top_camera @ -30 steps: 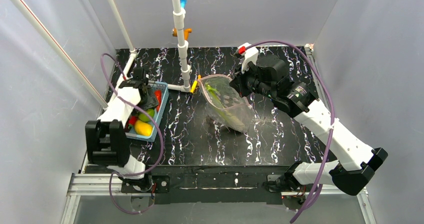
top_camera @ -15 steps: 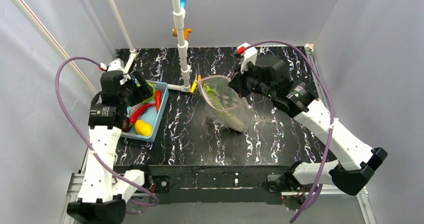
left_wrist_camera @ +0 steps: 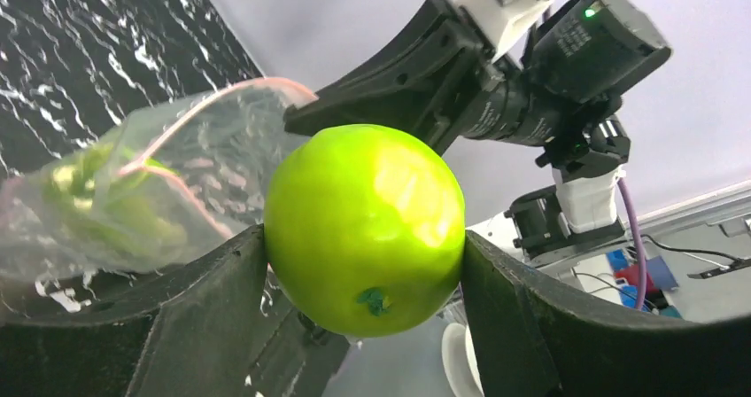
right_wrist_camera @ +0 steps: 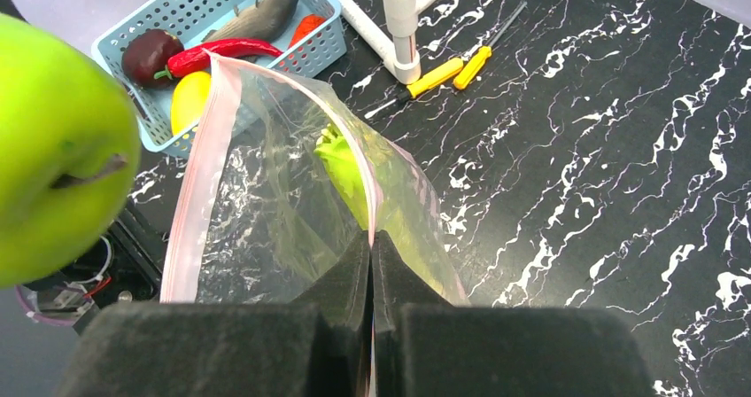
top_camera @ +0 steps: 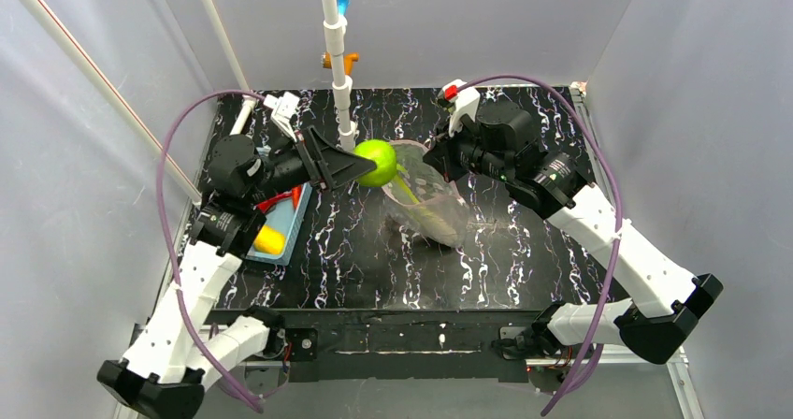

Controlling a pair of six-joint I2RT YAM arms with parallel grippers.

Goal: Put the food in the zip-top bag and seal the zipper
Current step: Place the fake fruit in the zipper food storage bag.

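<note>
After swinging from basket [right_wrist_camera: 190,3], clamps apple [top_camera: 378,163] in left claw [left_wrist_camera: 363,246] at bag [top_camera: 435,209] mouth; right claw [right_wrist_camera: 372,237] pinched shut on rim; drop likely next.

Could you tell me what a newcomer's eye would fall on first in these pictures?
The bright green apple stands out first, gripped between the left fingers in mid-air just by the mouth of the clear zip-top bag. The right fingers pinch that bag's pinkish rim, with a green leek already inside.
</note>
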